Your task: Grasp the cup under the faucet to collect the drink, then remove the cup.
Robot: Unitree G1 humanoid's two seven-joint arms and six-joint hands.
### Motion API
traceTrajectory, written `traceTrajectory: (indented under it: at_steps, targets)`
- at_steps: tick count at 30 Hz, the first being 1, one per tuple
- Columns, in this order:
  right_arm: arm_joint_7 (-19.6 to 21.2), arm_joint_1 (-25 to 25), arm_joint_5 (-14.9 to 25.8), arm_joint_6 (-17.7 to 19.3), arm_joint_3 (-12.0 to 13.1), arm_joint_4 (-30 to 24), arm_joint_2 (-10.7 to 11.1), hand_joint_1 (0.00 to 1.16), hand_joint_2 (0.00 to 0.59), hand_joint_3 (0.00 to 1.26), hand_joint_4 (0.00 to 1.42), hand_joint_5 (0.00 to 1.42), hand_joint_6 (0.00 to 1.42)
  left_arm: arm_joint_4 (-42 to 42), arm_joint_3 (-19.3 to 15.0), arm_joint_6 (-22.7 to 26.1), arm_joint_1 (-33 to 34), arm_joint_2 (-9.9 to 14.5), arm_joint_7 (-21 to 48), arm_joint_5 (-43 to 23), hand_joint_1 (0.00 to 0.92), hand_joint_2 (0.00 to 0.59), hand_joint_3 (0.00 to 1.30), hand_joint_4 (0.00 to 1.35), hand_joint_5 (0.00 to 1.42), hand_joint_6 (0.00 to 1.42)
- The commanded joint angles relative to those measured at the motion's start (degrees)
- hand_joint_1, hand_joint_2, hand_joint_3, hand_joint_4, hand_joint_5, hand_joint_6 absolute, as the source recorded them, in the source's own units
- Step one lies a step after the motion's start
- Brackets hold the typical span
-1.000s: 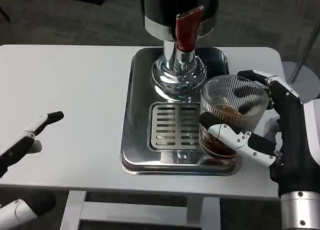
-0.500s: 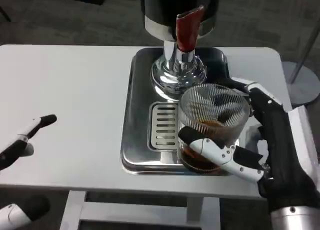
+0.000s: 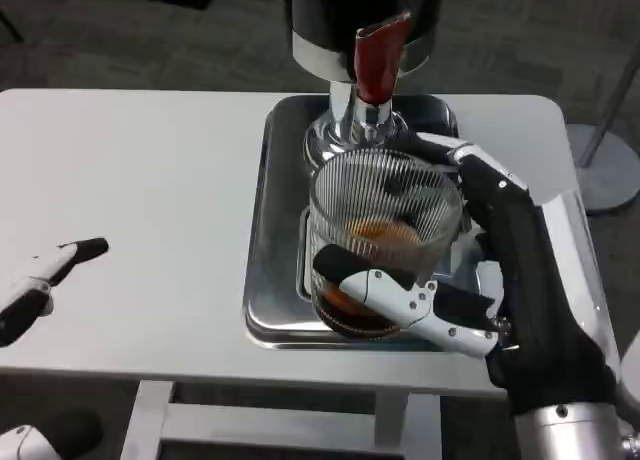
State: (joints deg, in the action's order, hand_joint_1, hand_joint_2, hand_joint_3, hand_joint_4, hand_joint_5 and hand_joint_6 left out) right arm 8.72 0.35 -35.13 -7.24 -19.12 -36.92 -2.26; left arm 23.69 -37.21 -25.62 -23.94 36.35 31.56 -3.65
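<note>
Leftward and nearer, the right hand is carrying the cup, grasping its ribbed wall, bringing it beneath the faucet; holding it up there comes next.

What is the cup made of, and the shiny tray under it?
The cup looks like clear ribbed glass, or maybe plastic: you can see the brown drink and the right hand through it. The tray looks like polished metal, since it is silvery and mirrors things.

Likely office or lab. Grey carpet floor. White table; steel drip tray under drink dispenser.
</note>
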Motion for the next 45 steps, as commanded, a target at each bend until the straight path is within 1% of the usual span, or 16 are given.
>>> traceTrajectory:
  at_steps: [1, 4, 6, 12, 16, 19, 26, 34, 42, 45]
  targets:
    - [-1.07, -0.34, -0.38, 0.60, -1.18, -2.83, -1.15, 0.92, 0.135, 0.81, 0.95, 1.27, 1.42, 1.26, -0.26, -0.51, -0.83, 1.33, 0.75, 0.86, 0.000, 0.041, 0.03, 0.00, 0.00, 0.15]
    - [-2.18, 0.04, -0.41, 0.39, -1.06, -3.57, -0.92, 0.92, 0.135, 0.81, 0.96, 1.27, 1.42, 2.76, 1.87, -0.92, 0.98, 3.35, 1.49, 2.32, 0.000, 0.041, 0.03, 0.00, 0.00, 0.15]
    - [-2.67, 0.35, -0.41, 0.53, -0.92, -3.87, -0.66, 0.92, 0.135, 0.81, 0.96, 1.27, 1.42, 3.63, 4.38, -0.71, 4.27, 5.13, 1.54, 4.28, 0.000, 0.041, 0.02, 0.00, 0.00, 0.14]
    - [-3.49, 1.10, -0.39, 0.84, -0.30, -4.31, -0.50, 0.92, 0.135, 0.82, 0.97, 1.27, 1.42, 3.50, 9.57, 0.95, 11.90, 8.37, 1.28, 8.98, 0.000, 0.041, 0.01, 0.00, 0.00, 0.14]
    - [-3.97, 1.83, -0.13, 1.16, -0.05, -4.58, -0.13, 0.92, 0.134, 0.82, 0.97, 1.28, 1.42, 3.37, 12.27, 1.60, 15.44, 9.44, 1.12, 11.36, 0.000, 0.040, 0.00, 0.00, 0.00, 0.12]
    - [-4.27, 1.97, 0.02, 1.34, 0.15, -4.58, -0.01, 0.92, 0.134, 0.83, 0.97, 1.28, 1.42, 3.71, 13.52, 2.21, 17.00, 9.69, 1.10, 13.16, 0.000, 0.031, 0.00, 0.00, 0.00, 0.11]
    - [-5.14, 2.30, 0.26, 1.54, 0.48, -4.86, 0.57, 0.92, 0.134, 0.83, 0.97, 1.28, 1.42, 4.41, 13.78, 4.18, 17.86, 9.97, 0.97, 17.34, 0.000, 0.030, 0.00, 0.00, 0.00, 0.10]
    - [-6.07, 3.46, 0.12, 1.56, 0.70, -6.26, 1.01, 0.92, 0.140, 0.83, 0.98, 1.28, 1.42, 4.76, 13.77, 5.04, 17.47, 9.76, 0.90, 19.16, 0.000, 0.035, 0.00, 0.00, 0.00, 0.09]
    - [-7.24, 4.15, 0.30, 1.23, 1.60, -7.43, 1.43, 0.92, 0.139, 0.83, 0.98, 1.28, 1.42, 4.79, 13.07, 4.14, 16.48, 9.73, 0.61, 20.44, 0.000, 0.036, 0.00, 0.00, 0.00, 0.08]
    - [-7.93, 4.58, 0.57, 1.00, 1.80, -8.26, 1.57, 0.92, 0.139, 0.83, 0.98, 1.28, 1.42, 5.32, 12.86, 2.81, 15.86, 9.34, 0.32, 20.01, 0.000, 0.037, 0.00, 0.00, 0.00, 0.08]
